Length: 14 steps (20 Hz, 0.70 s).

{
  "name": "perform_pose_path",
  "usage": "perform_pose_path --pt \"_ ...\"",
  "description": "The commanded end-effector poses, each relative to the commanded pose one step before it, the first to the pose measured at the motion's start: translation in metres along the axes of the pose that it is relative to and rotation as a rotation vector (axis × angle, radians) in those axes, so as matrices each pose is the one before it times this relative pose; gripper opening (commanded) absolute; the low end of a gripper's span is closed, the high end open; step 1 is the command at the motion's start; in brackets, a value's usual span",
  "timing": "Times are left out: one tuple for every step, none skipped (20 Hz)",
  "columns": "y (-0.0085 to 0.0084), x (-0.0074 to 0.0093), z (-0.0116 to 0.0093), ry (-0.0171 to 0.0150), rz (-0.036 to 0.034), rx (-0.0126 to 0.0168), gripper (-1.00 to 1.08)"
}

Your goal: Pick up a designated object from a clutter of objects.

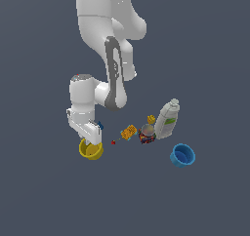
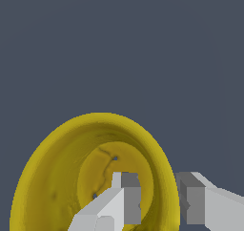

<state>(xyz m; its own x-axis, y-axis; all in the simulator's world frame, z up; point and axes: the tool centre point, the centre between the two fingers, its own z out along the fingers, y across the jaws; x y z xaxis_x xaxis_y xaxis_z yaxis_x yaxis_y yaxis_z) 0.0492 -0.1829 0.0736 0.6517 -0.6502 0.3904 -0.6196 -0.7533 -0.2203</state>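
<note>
Plain dark grey-blue floor (image 1: 44, 196), nothing else around. Gripper (image 2: 157, 204) down at the yellow cup (image 1: 91, 150), fingers (image 2: 127, 196) apart, one inside the bowl and one outside, straddling the rim; no squeeze yet. Cup on the floor, off to the exterior view's left of the clutter. Approach apparently done; closing and lifting left. One yellow cup, one blue cup (image 1: 182, 155), one white bottle (image 1: 167, 119), one puzzle cube (image 1: 146, 134), a few small toys (image 1: 129, 131) too blurred to count.
</note>
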Motion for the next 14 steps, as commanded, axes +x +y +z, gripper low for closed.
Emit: perform_pose_path --pt "-0.00120 0.00065 -0.00511 0.00252 -0.00032 0.00128 -1.00" --pt "-0.00025 -0.00033 -0.00262 0.00000 0.00000 0.00000 -1.00" --pt "-0.00029 -0.00038 -0.00302 0.00000 0.00000 0.00000 -1.00" --pt "-0.00033 -0.00043 -0.00342 0.00000 0.00000 0.00000 -1.00" --pt "-0.00037 -0.00048 -0.00382 0.00000 0.00000 0.00000 -1.00" --pt "-0.00041 -0.00053 -0.00421 0.00000 0.00000 0.00000 -1.00" --pt "-0.00045 -0.00058 -0.00460 0.00000 0.00000 0.00000 -1.00" --pt "-0.00049 -0.00063 -0.00499 0.00000 0.00000 0.00000 -1.00" --pt "-0.00026 -0.00056 -0.00533 0.00000 0.00045 -0.00018 -1.00" --pt "-0.00058 -0.00072 -0.00575 0.00000 0.00000 0.00000 -1.00" --pt "-0.00062 -0.00077 -0.00613 0.00000 0.00000 0.00000 -1.00" --pt "-0.00067 -0.00082 -0.00650 0.00000 0.00000 0.00000 -1.00" --pt "-0.00072 -0.00086 -0.00686 0.00000 0.00000 0.00000 -1.00" --pt "-0.00047 -0.00076 -0.00722 -0.00011 0.00064 0.00023 -1.00"
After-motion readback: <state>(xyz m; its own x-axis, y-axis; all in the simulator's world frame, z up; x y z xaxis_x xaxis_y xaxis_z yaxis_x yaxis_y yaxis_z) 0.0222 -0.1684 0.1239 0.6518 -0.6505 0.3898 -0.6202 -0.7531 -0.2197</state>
